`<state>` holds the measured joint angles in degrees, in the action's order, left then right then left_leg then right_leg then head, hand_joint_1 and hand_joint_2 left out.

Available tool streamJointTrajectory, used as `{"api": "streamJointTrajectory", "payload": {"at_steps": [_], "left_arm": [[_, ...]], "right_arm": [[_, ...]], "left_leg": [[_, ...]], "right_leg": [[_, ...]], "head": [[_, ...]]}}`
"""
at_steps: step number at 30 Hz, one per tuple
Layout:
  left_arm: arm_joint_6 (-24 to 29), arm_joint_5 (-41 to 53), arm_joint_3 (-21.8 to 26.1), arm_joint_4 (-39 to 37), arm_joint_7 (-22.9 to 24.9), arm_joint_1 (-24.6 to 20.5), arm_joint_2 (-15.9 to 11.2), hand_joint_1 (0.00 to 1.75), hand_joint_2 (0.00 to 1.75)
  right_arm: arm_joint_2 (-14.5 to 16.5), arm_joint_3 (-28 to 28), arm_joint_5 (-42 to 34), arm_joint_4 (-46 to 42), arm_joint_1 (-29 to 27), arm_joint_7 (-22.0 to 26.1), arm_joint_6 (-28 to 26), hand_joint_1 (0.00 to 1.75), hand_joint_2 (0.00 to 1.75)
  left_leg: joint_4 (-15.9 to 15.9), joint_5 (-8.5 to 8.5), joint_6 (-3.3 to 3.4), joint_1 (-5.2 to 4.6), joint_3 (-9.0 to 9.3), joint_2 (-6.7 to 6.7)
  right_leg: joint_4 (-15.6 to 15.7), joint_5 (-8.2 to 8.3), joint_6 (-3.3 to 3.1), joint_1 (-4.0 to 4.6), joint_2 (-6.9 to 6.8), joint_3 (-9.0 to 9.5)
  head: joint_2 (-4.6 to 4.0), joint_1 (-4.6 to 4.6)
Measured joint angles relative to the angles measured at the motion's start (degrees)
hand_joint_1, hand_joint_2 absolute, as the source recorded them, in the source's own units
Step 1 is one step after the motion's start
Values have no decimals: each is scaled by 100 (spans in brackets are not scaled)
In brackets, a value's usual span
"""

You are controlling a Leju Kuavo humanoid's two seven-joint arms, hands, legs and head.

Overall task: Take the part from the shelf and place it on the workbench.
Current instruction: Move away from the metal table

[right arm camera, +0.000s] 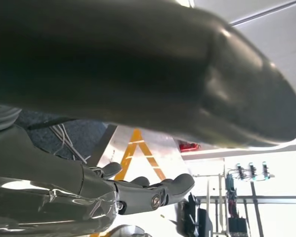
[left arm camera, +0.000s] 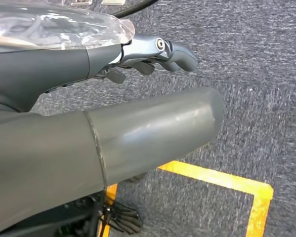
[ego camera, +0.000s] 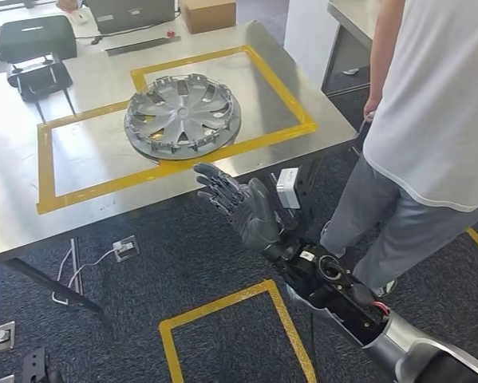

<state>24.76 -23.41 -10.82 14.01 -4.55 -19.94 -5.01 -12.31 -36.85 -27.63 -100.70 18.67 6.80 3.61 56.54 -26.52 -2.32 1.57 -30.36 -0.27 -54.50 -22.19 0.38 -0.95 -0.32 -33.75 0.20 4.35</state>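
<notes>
The part, a silver wheel cover, lies flat on the steel workbench inside a yellow taped rectangle. My right hand hovers just off the bench's near edge, below the wheel cover, fingers spread and holding nothing. The right wrist view has its thick thumb across the picture and its darker fingers extended over the bench. My left hand hangs over the grey carpet, thumb and fingers stretched out, nothing in it.
A person in a white shirt and grey trousers stands close on the right. A dark case, a laptop and a cardboard box sit at the bench's far side. Yellow tape marks the carpet; floor sockets and cables lie under the bench.
</notes>
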Motion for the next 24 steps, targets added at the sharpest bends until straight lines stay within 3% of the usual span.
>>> {"api": "streamJointTrajectory", "payload": {"at_steps": [3, 4, 5, 6, 8, 9, 12, 14, 15, 18, 19, 21, 22, 24], "left_arm": [[0, -8, -4, 0, -1, 1, -5, 0, 0], [0, -12, -5, 0, -1, 4, -4, 0, 0], [0, -16, -6, 0, -3, 7, -4, 0, 0], [0, -18, -7, 0, -5, 7, -3, 0, 0], [0, -17, -9, 0, -10, 7, -5, 0, 0], [0, -17, -10, 0, -11, 7, -6, 0, 0], [0, -17, -10, 0, -11, 7, -7, 0, 0], [0, -17, -13, 0, -11, 7, -7, 0, 0], [0, -20, -23, 0, -11, 8, -6, 0, 0], [0, -45, -55, 0, -17, 12, 1, 0, 0], [0, -54, -56, 0, -26, 13, 2, 0, 0], [-1, -69, -56, -1, -49, 22, -2, 0, 0], [-1, -75, -56, -2, -59, 28, -2, 0, 0], [-2, -85, -56, -2, -72, 33, -3, 0, 0]], "right_arm": [[19, 2, 2, 52, 8, 7, 21, 0, 0], [20, 3, 3, 72, 5, 8, 33, 0, 0], [20, 6, 3, 92, 2, 9, 44, 0, 0], [20, 10, 4, 113, 1, 11, 52, 0, 0], [20, 16, 9, 143, 2, 15, 56, 0, 0], [20, 17, 12, 150, 2, 16, 56, 0, 0], [20, 17, 13, 154, 2, 17, 57, 0, 0], [21, 17, 16, 167, 2, 18, 63, 0, 0], [23, 22, 20, 189, 3, 20, 78, 0, 0], [59, 63, 39, 248, 42, 27, 152, 0, 0], [71, 78, 44, 254, 58, 28, 169, 0, 0], [81, 94, 51, 271, 75, 28, 180, 0, 0], [92, 99, 55, 280, 89, 25, 184, 0, 0], [117, 103, 62, 295, 105, 15, 187, 0, 0]], "left_leg": [[-149, 43, 139, -48, 4, -23], [-159, 87, 197, -52, -35, -12], [-168, 142, 263, -52, -83, 2], [-179, 200, 321, -52, -142, 16], [-177, 287, 377, -69, -242, 30], [-177, 310, 385, -74, -270, 33], [-176, 323, 386, -77, -287, 35], [-175, 362, 391, -89, -335, 37], [-173, 433, 385, -100, -420, 36], [-185, 754, 284, -122, -688, 36], [-212, 841, 241, -113, -708, 39], [-263, 908, 169, -105, -732, 39], [-193, 782, 140, -105, -791, 37], [322, 163, 97, -89, -988, 33]], "right_leg": [[-1, 106, 133, -10, 11, -70], [-35, 55, 165, -21, 14, -106], [-159, -100, 186, -28, 16, -163], [-409, -360, 197, -34, 16, -246], [-1036, -906, 197, -30, 17, -402], [-1244, -1051, 198, -27, 18, -447], [-1357, -1117, 198, -24, 19, -469], [-1599, -1197, 199, -21, 18, -487], [-1549, -1070, 181, -15, 18, -309], [-212, -709, 63, 64, 20, 816], [106, -723, 34, 93, 24, 991], [145, -594, -5, 86, 15, 888], [164, -521, -39, 69, 3, 817], [183, -338, -103, 44, -13, 632]], "head": [[-1, 26], [-1, 26], [-1, 42], [-1, 55], [0, 89], [0, 94], [0, 95], [0, 100], [0, 105], [0, 121], [0, 129], [-1, 126], [-1, 112], [-2, 40]]}}
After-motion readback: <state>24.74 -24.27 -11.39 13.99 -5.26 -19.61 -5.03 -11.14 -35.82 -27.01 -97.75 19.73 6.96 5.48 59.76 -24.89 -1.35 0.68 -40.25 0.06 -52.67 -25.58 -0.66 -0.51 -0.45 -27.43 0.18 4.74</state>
